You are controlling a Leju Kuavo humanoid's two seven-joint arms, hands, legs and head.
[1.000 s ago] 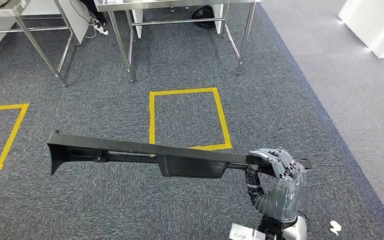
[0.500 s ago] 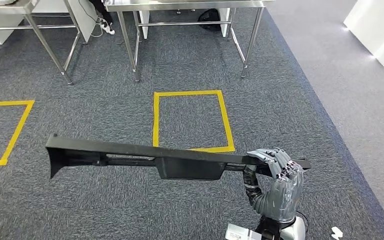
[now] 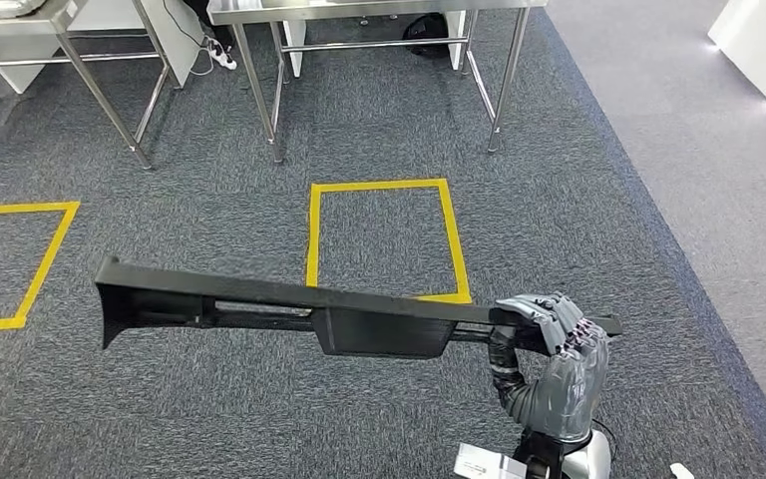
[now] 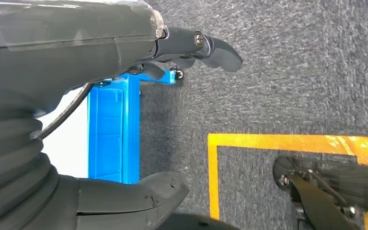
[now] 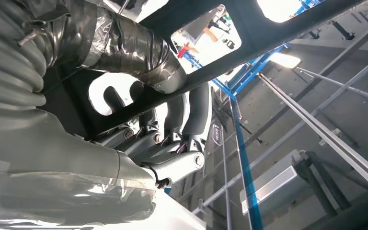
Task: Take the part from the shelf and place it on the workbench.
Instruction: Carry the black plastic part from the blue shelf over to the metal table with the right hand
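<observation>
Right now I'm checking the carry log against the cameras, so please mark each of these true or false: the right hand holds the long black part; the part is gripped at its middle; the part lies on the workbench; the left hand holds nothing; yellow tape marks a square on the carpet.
1. The right hand holds the long black part. True.
2. The part is gripped at its middle. False: the fingers wrap it near one end, and the rest reaches across toward the robot's left.
3. The part lies on the workbench. False: it is held in the air over the grey carpet.
4. The left hand holds nothing. True.
5. A yellow tape square is marked on the carpet. True.
</observation>
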